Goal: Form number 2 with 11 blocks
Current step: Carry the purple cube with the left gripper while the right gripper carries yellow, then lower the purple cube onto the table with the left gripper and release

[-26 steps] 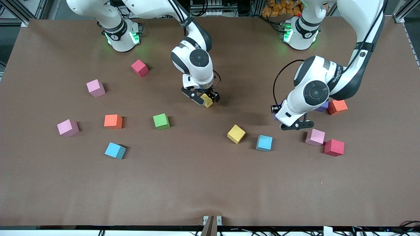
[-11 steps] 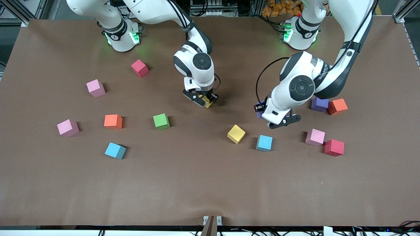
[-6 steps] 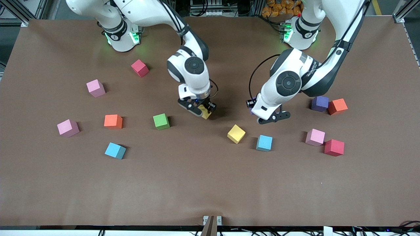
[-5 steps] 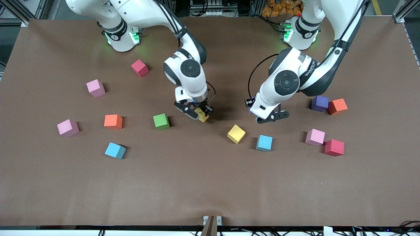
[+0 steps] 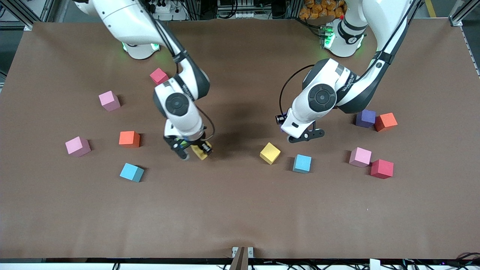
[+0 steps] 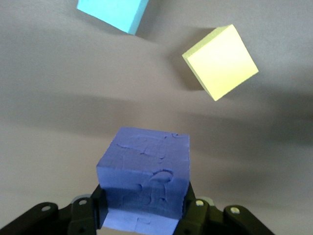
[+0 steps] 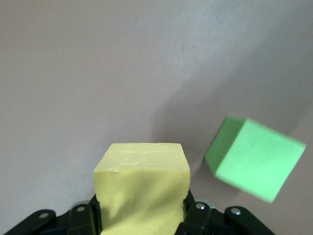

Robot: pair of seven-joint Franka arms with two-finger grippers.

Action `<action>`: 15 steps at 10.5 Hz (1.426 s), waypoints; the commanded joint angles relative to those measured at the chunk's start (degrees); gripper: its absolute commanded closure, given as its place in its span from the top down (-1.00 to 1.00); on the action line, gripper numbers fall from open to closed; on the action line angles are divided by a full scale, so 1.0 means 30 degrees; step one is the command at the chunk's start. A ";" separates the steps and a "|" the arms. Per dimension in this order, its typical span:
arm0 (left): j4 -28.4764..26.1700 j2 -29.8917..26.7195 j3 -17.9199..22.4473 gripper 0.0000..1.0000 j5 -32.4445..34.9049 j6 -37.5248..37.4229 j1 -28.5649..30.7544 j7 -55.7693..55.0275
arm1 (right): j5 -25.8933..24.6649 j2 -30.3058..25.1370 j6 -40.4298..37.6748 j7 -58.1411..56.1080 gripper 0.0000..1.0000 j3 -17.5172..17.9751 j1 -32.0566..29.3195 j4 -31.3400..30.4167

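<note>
The right gripper (image 5: pixel 194 151) hangs low over the middle of the table (image 5: pixel 240 210), clamped on a yellow block (image 5: pixel 200 151); the right wrist view shows that block (image 7: pixel 142 188) wedged between the jaws with a green block (image 7: pixel 254 159) on the table just beside it. From the front the green block is hidden under this arm. Toward the right arm's end from this gripper lie an orange block (image 5: pixel 129 138), a blue block (image 5: pixel 131 172) and a pink block (image 5: pixel 78 146). The left gripper (image 5: pixel 300 135) hovers over the table toward the left arm's end, gripping a purple block (image 6: pixel 144 181). Just below it on the table sit a second yellow block (image 5: pixel 270 153) and a second blue block (image 5: pixel 302 164), both seen in its wrist view too (image 6: pixel 221 61) (image 6: pixel 113 13). Past the left gripper toward its own end are another purple block (image 5: pixel 365 118) touching an orange-red block (image 5: pixel 386 122), and a pink cube (image 5: pixel 360 156) touching a red block (image 5: pixel 382 168). No digit 2 is laid out yet; the blocks lie scattered.
</note>
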 commanded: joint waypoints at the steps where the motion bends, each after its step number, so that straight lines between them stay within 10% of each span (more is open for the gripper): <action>1: 0.0411 0.0558 0.0082 -0.61 0.0234 0.0007 -0.1310 -0.0254 | -0.0146 -0.0456 -0.0245 -0.0037 -1.00 0.0278 -0.0829 -0.0101; 15: -0.3278 0.2462 -0.0299 -0.61 -0.0059 0.5799 -0.9079 -0.6641 | -0.0146 -0.1335 -0.1622 -0.3142 -1.00 0.0483 -0.1770 0.0015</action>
